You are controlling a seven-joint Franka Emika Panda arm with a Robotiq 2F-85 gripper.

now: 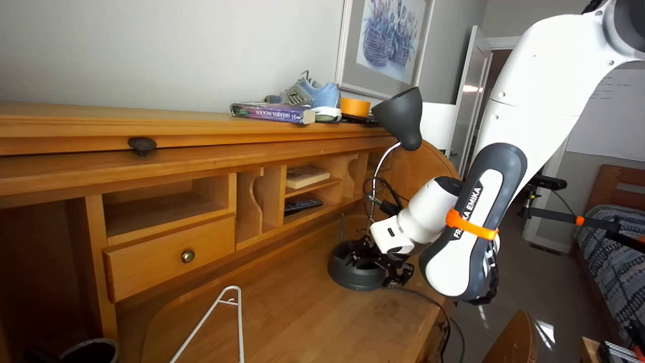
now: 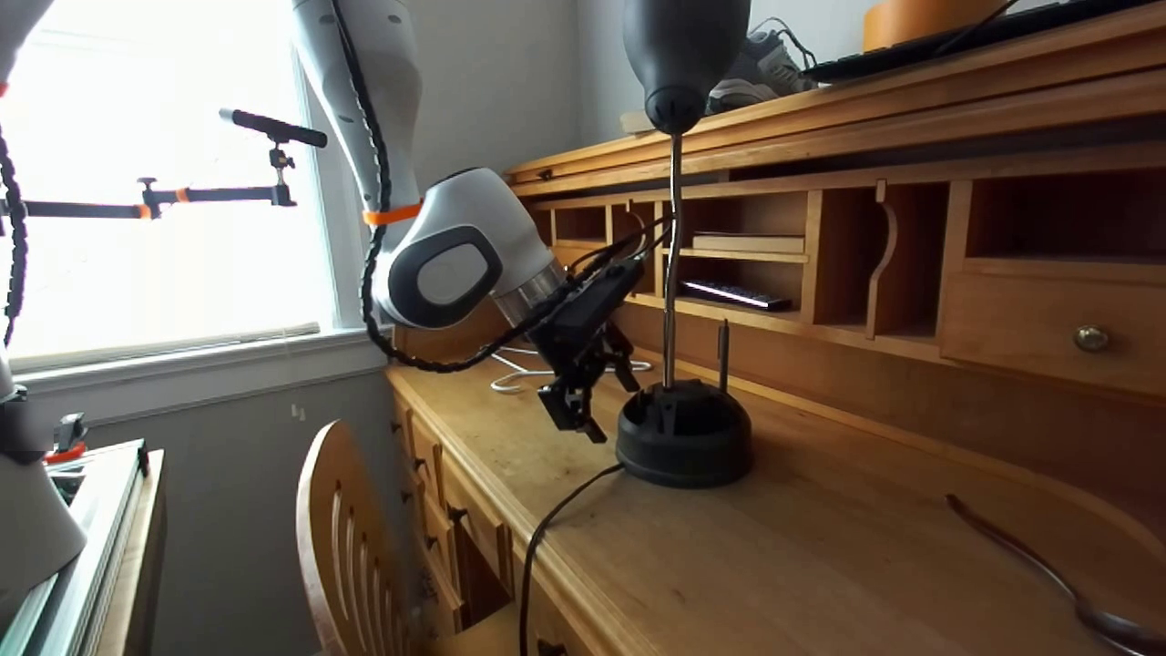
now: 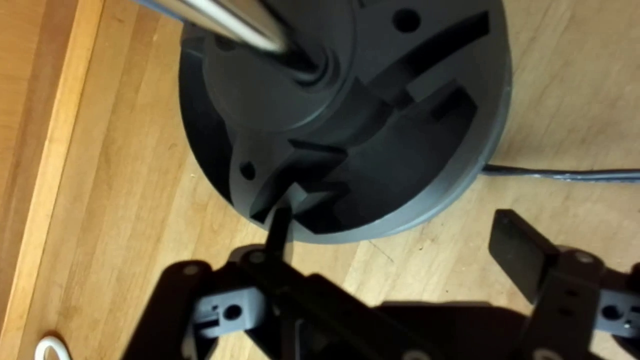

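My gripper (image 3: 392, 225) is open, with nothing between its fingers. It hangs low over the desk beside the dark grey round base (image 3: 280, 105) of a desk lamp. In the wrist view one finger (image 3: 278, 232) overlaps the rim of this base; whether they touch I cannot tell. The opposite finger (image 3: 520, 250) shows over bare wood. The base has moulded compartments and holes, and a shiny stem (image 2: 672, 292) rises from it to the lamp head (image 1: 402, 118). A thin dark stick (image 2: 724, 351) stands upright at the base in an exterior view. Both exterior views show the gripper angled downward.
A black cord (image 2: 556, 515) runs from the lamp over the desk's edge. A white hanger (image 1: 240, 322) lies on the desk. Cubbyholes behind hold a remote (image 1: 302, 205) and a book (image 1: 306, 177). A long thin object (image 2: 1020, 551) lies nearby, and a wooden chair (image 2: 319, 483) stands in front.
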